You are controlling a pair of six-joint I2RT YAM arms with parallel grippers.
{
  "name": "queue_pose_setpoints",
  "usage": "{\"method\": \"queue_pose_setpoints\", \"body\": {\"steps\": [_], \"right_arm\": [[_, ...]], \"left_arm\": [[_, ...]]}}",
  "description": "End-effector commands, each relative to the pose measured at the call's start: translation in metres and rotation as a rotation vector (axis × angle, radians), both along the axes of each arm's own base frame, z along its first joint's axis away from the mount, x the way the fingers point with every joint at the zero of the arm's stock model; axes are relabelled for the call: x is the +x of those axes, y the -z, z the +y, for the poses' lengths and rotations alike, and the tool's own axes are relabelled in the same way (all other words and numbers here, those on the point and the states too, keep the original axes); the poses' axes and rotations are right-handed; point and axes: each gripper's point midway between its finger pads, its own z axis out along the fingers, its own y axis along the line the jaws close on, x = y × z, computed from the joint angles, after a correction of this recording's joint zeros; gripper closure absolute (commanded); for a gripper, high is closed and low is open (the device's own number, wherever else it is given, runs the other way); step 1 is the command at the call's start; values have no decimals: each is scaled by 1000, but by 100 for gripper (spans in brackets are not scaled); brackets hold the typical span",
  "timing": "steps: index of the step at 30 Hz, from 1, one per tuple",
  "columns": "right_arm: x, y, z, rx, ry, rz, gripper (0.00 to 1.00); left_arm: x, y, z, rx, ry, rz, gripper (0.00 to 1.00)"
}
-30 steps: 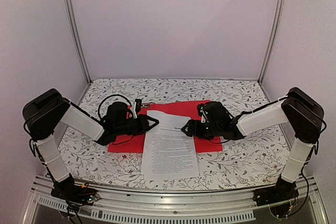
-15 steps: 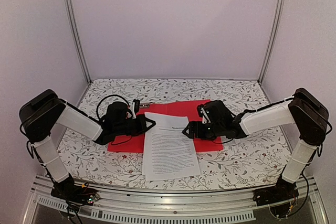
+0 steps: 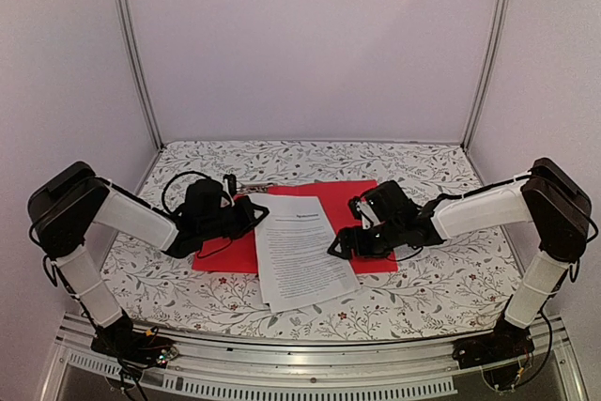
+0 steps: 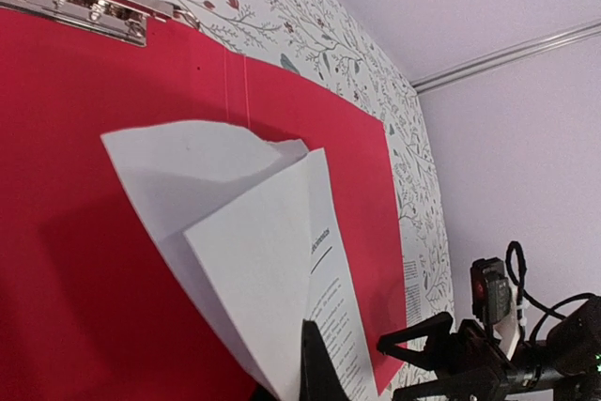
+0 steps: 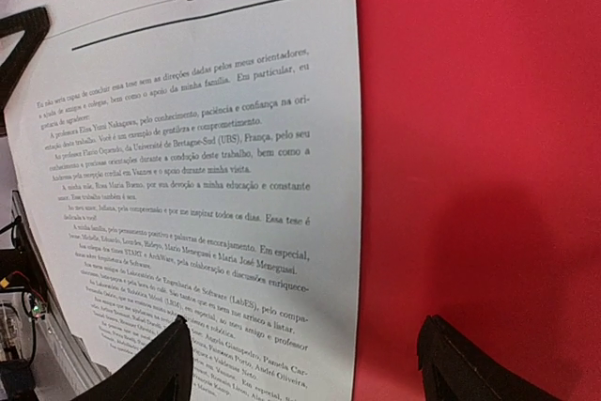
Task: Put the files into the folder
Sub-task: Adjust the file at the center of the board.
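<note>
The files point(image 3: 302, 255), white printed sheets, lie partly on the open red folder point(image 3: 355, 198) and stick out over its near edge. My left gripper point(image 3: 262, 210) is shut on their upper left corner, which is lifted and folded over in the left wrist view, files point(image 4: 239, 232) above the folder point(image 4: 84, 232). One dark finger point(image 4: 315, 363) shows there. My right gripper point(image 3: 336, 249) hovers open over the sheets' right edge. In the right wrist view its fingertips point(image 5: 160, 368) straddle that edge, between files point(image 5: 207, 166) and folder point(image 5: 479, 138).
The folder's metal clip point(image 4: 75, 2) lies at its far edge, beyond the lifted corner. The floral tablecloth point(image 3: 432, 279) surrounds the folder. Pale walls with metal posts point(image 3: 131, 53) close in the back and sides.
The left gripper has shut on the sheets' corner and drawn back slightly to the left. The sheets have slid farther onto the folder and turned slightly. The right gripper has shifted nearer.
</note>
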Motion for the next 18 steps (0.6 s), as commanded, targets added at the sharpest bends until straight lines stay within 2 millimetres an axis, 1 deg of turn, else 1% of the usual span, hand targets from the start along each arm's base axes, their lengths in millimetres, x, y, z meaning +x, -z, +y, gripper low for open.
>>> {"method": "queue_pose_setpoints", "body": {"steps": [1, 7, 12, 18], "right_arm": [[-5, -3, 4, 7, -45, 30, 17], [-9, -1, 13, 19, -66, 50, 18], [-9, 3, 18, 24, -70, 62, 19], [-8, 0, 23, 40, -70, 61, 19]], "left_arm": [[8, 16, 19, -7, -99, 40, 100], [4, 28, 26, -7, -140, 69, 99], [-1, 37, 24, -13, -129, 96, 89], [-6, 40, 21, -14, -117, 106, 77]]}}
